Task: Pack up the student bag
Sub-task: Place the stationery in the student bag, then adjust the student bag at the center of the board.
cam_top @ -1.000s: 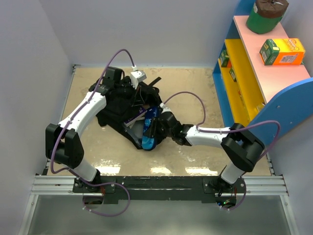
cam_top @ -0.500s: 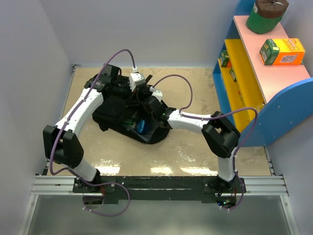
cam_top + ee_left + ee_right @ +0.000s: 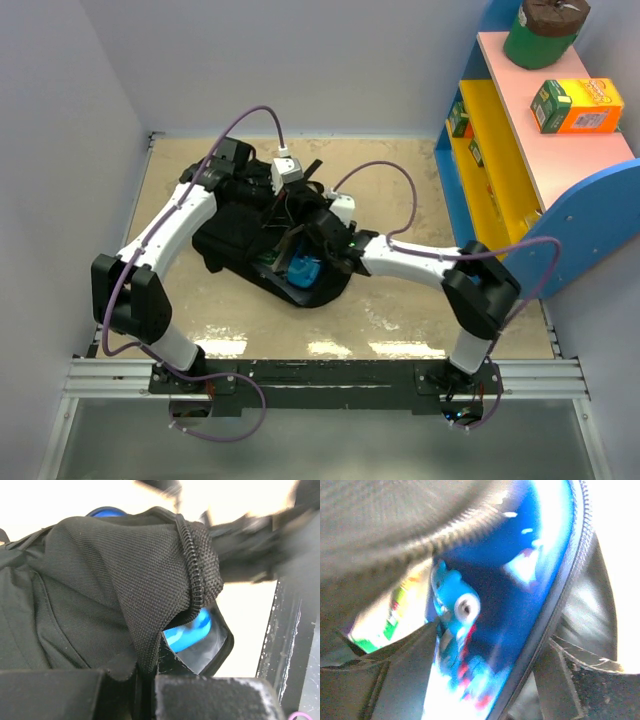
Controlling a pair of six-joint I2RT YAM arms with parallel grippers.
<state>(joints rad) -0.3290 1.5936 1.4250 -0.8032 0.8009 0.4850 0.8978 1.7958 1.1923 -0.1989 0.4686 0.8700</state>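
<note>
Black woven fabric, pinched tight: the left gripper [image 3: 145,680] has its fingers closed on a fold of the large soft black fabric student bag [image 3: 90,580], right by the toothed black zipper edge [image 3: 192,565]. It holds that lip up, so the mouth gapes.

Into the bag's mouth points the right gripper [image 3: 462,690], and the small bright-blue pencil case with a cartoon print [image 3: 520,575] lies between its fingers. The view is smeared, so I cannot tell whether they clamp the case or stand free of it. Beside the case, deeper in the bag, there's a flash of green and yellow print [image 3: 395,615], too blurred to name.

From above, the bag lies slumped on the sandy-tan tabletop [image 3: 400,170], blue showing in its opening. By my reading the pencil case is in, or all but in. Left to do: release it if that's not done, draw the right arm out of the bag, pack whatever else belongs, and run the zipper shut.

Off to the bag's right, a blue, yellow and pink shelf unit [image 3: 520,150] carries a green tub [image 3: 540,35] and an orange box [image 3: 585,105]. Whether those go in, I can't say.
</note>
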